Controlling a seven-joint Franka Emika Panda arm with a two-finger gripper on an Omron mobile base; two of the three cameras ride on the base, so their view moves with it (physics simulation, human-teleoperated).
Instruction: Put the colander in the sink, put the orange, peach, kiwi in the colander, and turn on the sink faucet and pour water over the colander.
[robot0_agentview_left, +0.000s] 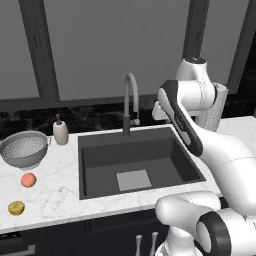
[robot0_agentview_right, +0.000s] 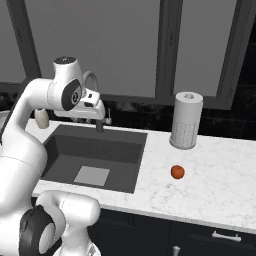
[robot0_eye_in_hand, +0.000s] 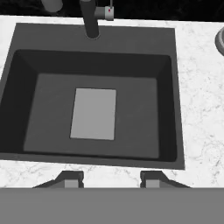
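On the tabletop (robot0_agentview_left: 55, 185) left of the sink (robot0_agentview_left: 175, 167), the colander (robot0_agentview_left: 23, 149) is sitting upright and empty, just beside the soap bottle (robot0_agentview_left: 60, 131), so the step in hand looks like fetching it. The peach (robot0_agentview_left: 28, 180) and kiwi (robot0_agentview_left: 16, 208) are lying in front of it, apart from each other, and the orange (robot0_agentview_right: 177, 172) is sitting way over on the other side, near the paper towel roll (robot0_agentview_right: 186, 120).

The jaws (robot0_eye_in_hand: 110, 179) are hanging above the sink's near edge, parted with nothing between them, looking straight down at the basin and the faucet (robot0_agentview_left: 130, 102) base.

My take: the arm is needing a long swing left. I'd go for the colander's rim on the sink side, one finger inside and one outside, since the bowl is much too wide to span. Coming in high should avoid nudging the peach or clipping the bottle. Then lift it level so it isn't swinging.
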